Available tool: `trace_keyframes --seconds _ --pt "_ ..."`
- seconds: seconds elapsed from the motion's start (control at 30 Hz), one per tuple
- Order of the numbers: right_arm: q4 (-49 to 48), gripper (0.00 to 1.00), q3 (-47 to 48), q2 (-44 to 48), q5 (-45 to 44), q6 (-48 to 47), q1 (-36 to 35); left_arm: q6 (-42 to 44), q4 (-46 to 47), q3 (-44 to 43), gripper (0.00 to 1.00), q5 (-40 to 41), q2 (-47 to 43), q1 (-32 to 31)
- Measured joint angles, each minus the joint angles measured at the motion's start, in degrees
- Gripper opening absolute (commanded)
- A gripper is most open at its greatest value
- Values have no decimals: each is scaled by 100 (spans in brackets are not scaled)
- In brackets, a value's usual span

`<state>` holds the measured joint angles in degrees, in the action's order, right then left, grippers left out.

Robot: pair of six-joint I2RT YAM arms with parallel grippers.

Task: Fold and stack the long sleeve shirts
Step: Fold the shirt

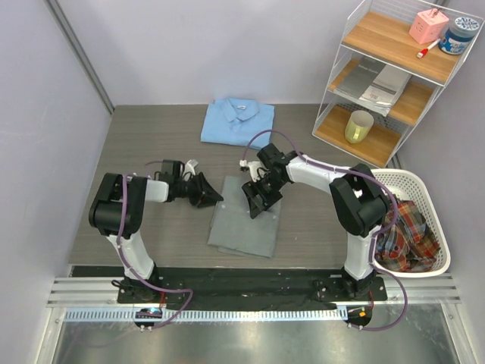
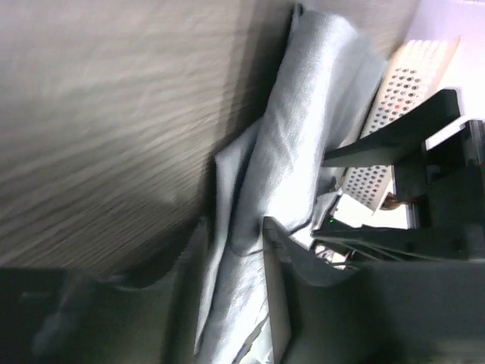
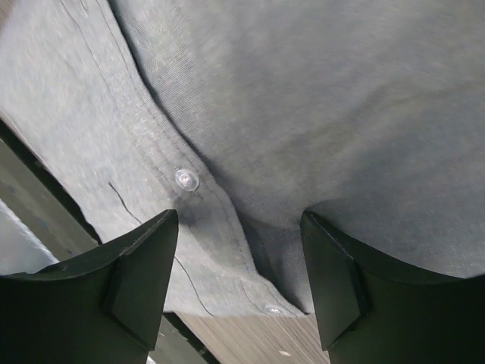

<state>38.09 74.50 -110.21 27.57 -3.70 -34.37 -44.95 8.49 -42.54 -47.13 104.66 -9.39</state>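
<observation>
The grey shirt (image 1: pixel 246 220) lies folded on the table's middle. The light blue shirt (image 1: pixel 237 121) lies folded at the back. My left gripper (image 1: pixel 214 196) is at the grey shirt's upper left edge. In the left wrist view (image 2: pixel 233 224) its jaws stand close together, with a bunched fold of the grey cloth (image 2: pixel 295 129) between them. My right gripper (image 1: pixel 260 201) is over the grey shirt's middle. In the right wrist view (image 3: pixel 239 216) it is open and straddles the button strip (image 3: pixel 186 179) just above the cloth.
A white basket (image 1: pixel 433 199) with plaid clothes stands at the right edge. A wire and wood shelf (image 1: pixel 394 76) at the back right holds a yellow cup (image 1: pixel 358 127) and small items. Grey walls close the left and back sides.
</observation>
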Motion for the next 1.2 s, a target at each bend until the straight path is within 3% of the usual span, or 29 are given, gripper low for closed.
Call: trace_keyframes --seconds 0.1,0.23,0.43,0.6,0.63,0.7,0.73,0.8,0.83,0.97,1.2 --pt "138 73 -46 127 -48 -380 22 155 -52 -195 56 -96 17 33" --pt "197 72 -31 186 -35 -750 48 282 -44 -201 60 -310 20 42" --pt "181 70 0 59 -22 -1014 48 525 -111 -195 59 -791 160 59" --pt "284 70 160 -92 -9 -1029 48 649 -210 -192 52 -1141 345 9" --pt "308 70 188 -114 -4 -1032 48 669 -227 -201 49 -1200 387 -13" --pt "348 70 238 -151 4 -1029 48 699 -289 -234 35 -1244 442 -66" --pt "361 71 256 -160 7 -1027 48 750 -332 -260 19 -1207 466 -85" --pt "376 75 282 -175 15 -1019 48 807 -433 -291 3 -1119 503 -118" --pt "380 77 295 -181 37 -1010 48 876 -542 -321 0 -997 514 -122" --pt "391 96 358 -181 168 -951 107 1539 -1799 -920 0 -605 501 -116" --pt "437 100 400 -168 428 -833 752 3602 -5209 -3585 0 1202 540 243"
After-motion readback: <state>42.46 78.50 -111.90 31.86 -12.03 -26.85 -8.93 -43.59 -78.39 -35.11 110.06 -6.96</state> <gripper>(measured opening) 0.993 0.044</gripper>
